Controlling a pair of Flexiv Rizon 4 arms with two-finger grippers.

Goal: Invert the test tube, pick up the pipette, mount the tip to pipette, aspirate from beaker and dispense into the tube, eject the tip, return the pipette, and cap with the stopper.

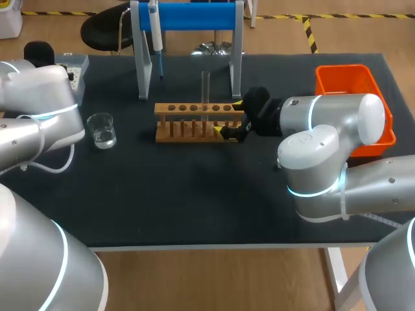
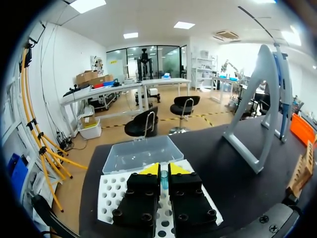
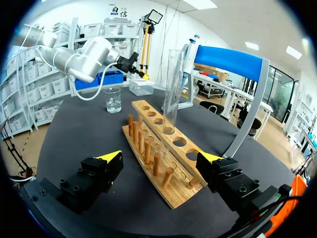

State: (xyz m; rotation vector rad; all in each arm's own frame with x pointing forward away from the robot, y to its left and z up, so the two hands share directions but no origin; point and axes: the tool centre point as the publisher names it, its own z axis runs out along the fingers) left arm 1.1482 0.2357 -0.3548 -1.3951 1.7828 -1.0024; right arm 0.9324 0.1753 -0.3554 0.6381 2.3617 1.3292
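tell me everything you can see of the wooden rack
The wooden rack is light-brown: top board with six round holes, a base, upright pegs along the front. It sits level on the black table, a clear test tube upright in one hole. The open right tool straddles its right end, apart from it.

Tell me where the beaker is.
In the head view the beaker stands on the left side, left of the wooden rack and apart from it.

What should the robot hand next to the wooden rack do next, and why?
I'd guess the right gripper should back off the rack and rise toward the pipette. It is open and empty, the test tube stands in the rack, and the pipette hangs on its stand.
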